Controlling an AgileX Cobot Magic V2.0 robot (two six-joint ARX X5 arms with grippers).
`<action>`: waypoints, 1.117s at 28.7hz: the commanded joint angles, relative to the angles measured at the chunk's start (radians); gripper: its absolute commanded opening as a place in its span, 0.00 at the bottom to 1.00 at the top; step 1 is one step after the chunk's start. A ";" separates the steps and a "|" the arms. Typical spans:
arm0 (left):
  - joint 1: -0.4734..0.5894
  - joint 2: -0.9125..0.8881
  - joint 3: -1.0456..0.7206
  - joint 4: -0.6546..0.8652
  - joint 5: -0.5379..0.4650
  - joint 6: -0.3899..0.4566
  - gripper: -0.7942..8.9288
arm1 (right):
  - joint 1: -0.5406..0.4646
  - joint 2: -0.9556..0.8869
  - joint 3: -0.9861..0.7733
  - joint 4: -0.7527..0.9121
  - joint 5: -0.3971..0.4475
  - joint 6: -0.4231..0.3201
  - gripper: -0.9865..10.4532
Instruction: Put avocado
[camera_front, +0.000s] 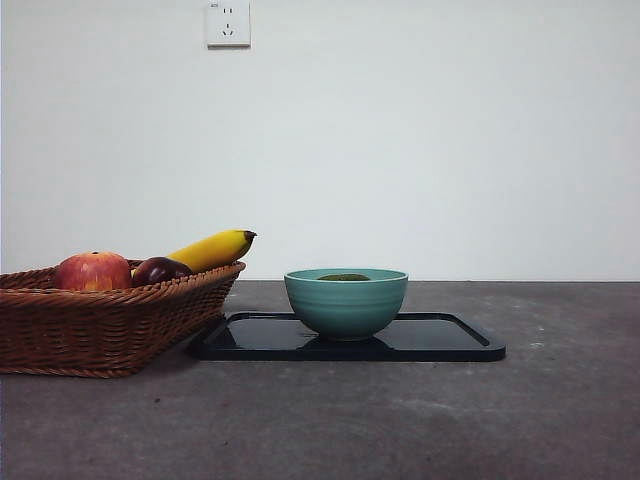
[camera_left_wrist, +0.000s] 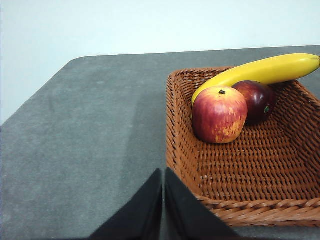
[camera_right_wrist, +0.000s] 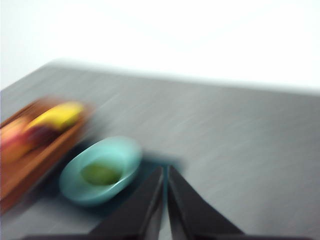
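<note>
Avocado (camera_right_wrist: 100, 174) sits in the teal bowl (camera_front: 346, 302), ahead-left of your right gripper (camera_right_wrist: 165, 172), jaws together, empty. Left gripper (camera_left_wrist: 163, 175) likewise closed, beside the basket (camera_left_wrist: 250, 170). Expect firm, smooth, roundish fruit; grip across its middle.

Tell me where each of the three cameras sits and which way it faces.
Front view: low, level across the table at the teal ceramic bowl on the black tray; no arm shows.
Left wrist view: above the brown wicker basket; left gripper shut.
Right wrist view: blurred, above the bowl holding the dark green avocado; right gripper shut.
All three share the basket.
</note>
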 joint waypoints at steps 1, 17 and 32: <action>0.001 -0.002 -0.021 -0.006 0.002 -0.002 0.09 | -0.088 -0.071 -0.124 0.144 0.000 -0.023 0.09; 0.001 -0.002 -0.021 -0.006 0.002 -0.002 0.09 | -0.208 -0.440 -0.647 0.420 0.108 -0.014 0.09; 0.001 -0.002 -0.021 -0.006 0.002 -0.002 0.09 | -0.208 -0.479 -0.705 0.252 0.109 -0.003 0.09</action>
